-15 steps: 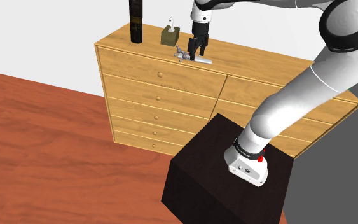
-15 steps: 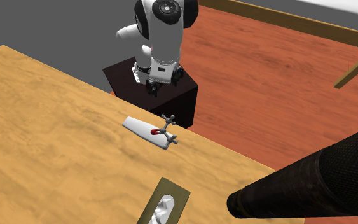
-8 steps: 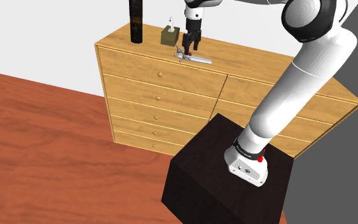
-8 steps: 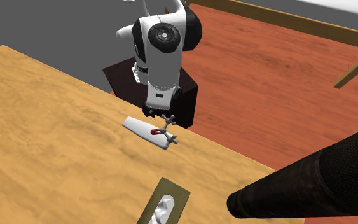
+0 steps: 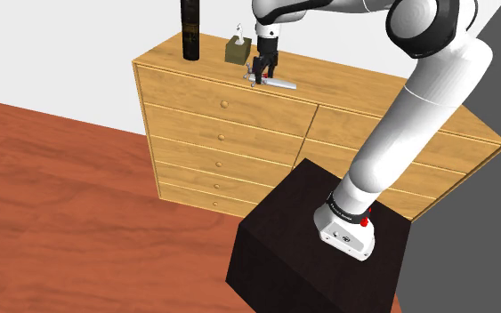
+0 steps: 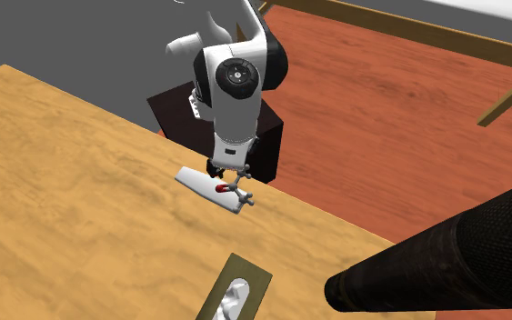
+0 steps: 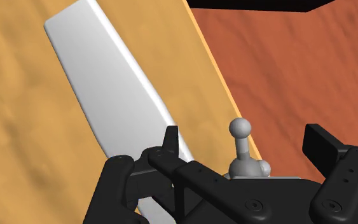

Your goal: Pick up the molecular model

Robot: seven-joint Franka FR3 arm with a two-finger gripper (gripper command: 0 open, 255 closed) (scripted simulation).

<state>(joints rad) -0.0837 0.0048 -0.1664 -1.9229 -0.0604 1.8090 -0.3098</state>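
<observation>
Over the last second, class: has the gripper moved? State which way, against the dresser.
Yes. In the shoulder view the gripper shifted towards that view's left along the dresser and came down around the molecular model.

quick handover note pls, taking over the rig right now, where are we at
Pincer: open, low over the wooden dresser top, one finger on either side of the molecular model, neither touching it.
Things: the grey ball-and-stick model, with one red part, lies by the dresser's front edge, against the end of a flat white slab.
Done: pincer lined up over the model.
Left: shut on the model and lift it. The slab sits close to one finger, so check that it doesn't get pinched too.
</observation>
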